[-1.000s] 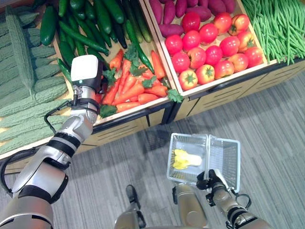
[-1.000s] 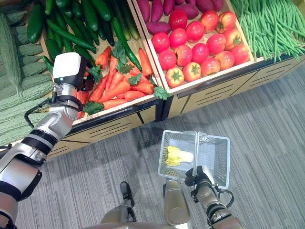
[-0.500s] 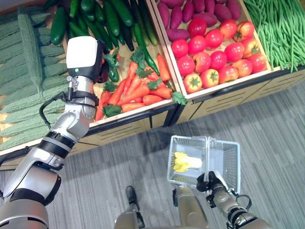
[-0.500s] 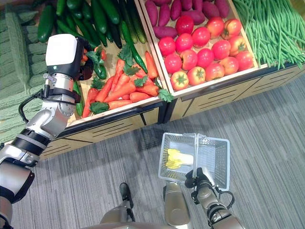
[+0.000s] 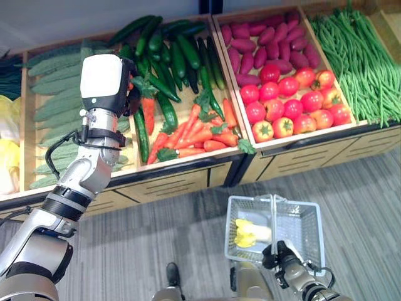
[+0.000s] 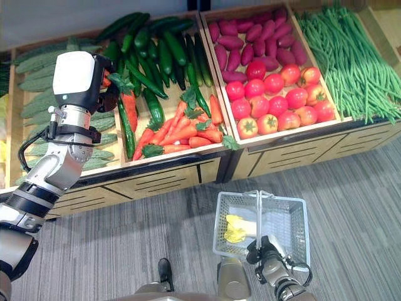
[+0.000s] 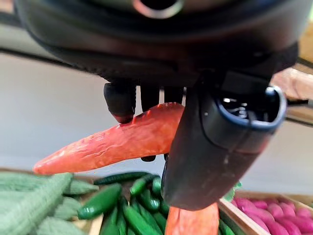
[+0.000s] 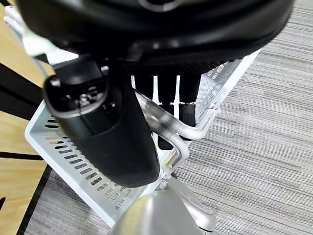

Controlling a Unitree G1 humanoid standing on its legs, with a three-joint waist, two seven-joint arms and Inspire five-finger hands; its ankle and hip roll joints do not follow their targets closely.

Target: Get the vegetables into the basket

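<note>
My left hand is raised over the left end of the produce stand, shut on an orange carrot with a leafy green top. In the left wrist view the carrot lies pinched between the fingers and thumb. Low over the floor in front of the stand, my right hand is shut on the handle of a white plastic basket. A yellow and white leafy vegetable lies inside the basket.
The wooden stand holds a crate of carrots and dark cucumbers, tomatoes with purple sweet potatoes, green beans at the right, and ridged green gourds at the left. Grey striped floor lies in front.
My left hand has closed on a carrot in the crate and lifted it up and away from the pile. The camera has tilted up. The right hand still holds the basket.
</note>
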